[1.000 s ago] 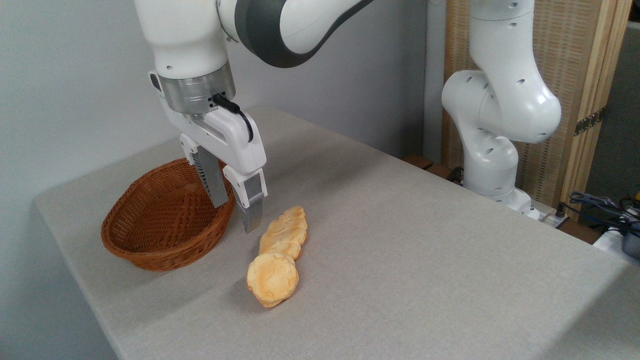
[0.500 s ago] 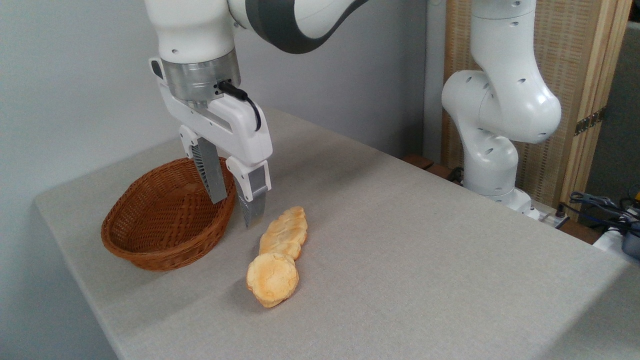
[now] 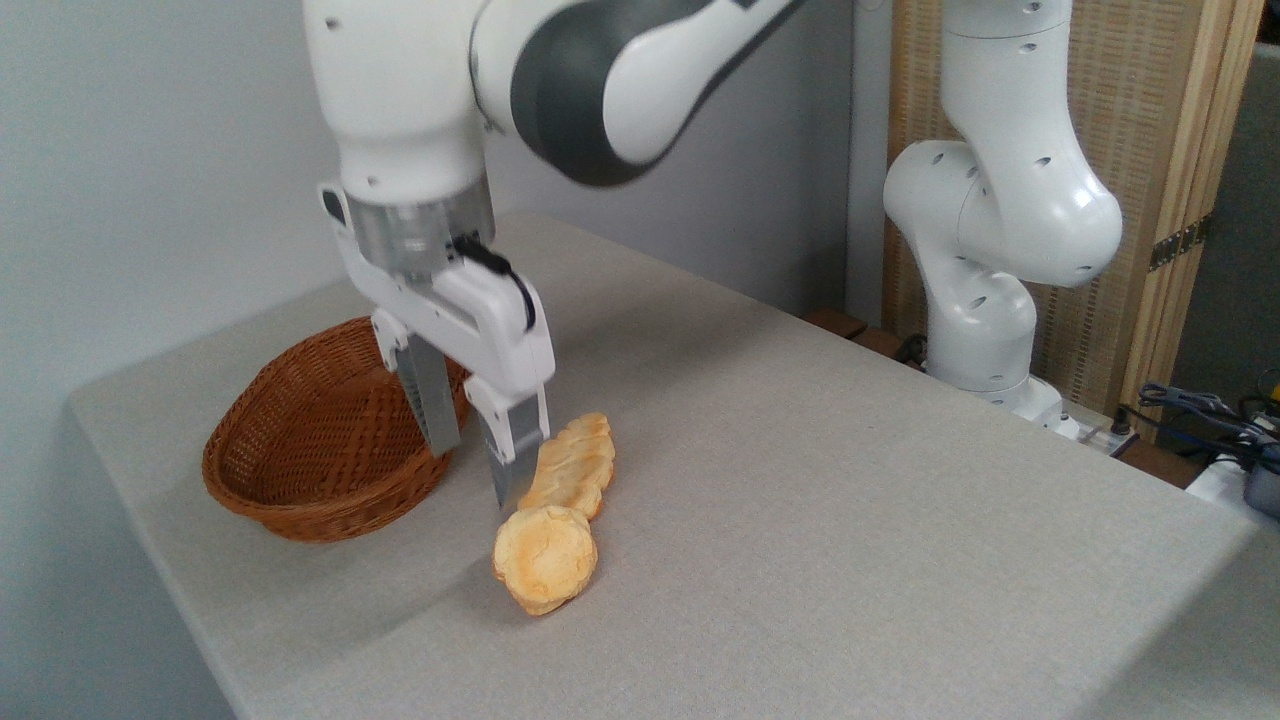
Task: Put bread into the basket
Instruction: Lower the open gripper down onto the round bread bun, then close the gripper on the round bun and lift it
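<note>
Your gripper (image 3: 472,472) is spread wide, holding nothing, fingers pointing down above the table (image 3: 800,520). The bun (image 3: 545,558) lies at its 5 o'clock, touching the long pastry (image 3: 572,468). The basket (image 3: 320,450) sits at the bun's 10 o'clock.

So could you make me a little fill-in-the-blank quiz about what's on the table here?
1. The wicker basket has ____ inside it.
2. The round bread lies on the ____.
3. The pincer hangs with its jaws ____, holding nothing.
4. The long ridged pastry touches the bread on its ____ side.

Missing words: nothing; table; open; far
</note>
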You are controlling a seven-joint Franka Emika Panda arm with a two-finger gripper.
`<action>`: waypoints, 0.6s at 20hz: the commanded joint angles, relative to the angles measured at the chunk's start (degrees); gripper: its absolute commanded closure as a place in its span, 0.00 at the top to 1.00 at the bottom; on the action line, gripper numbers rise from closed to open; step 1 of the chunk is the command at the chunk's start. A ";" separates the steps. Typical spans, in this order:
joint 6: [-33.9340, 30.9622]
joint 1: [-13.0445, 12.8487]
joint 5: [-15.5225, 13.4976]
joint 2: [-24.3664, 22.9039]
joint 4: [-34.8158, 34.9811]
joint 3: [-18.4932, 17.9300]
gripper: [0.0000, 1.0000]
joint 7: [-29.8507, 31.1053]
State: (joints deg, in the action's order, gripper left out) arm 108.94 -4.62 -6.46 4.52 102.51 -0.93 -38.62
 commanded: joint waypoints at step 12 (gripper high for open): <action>2.94 0.67 -0.13 3.03 4.72 -4.52 1.00 -2.61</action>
State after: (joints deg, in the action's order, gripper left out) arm 111.63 -3.76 -6.43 6.52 106.93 -5.06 -40.45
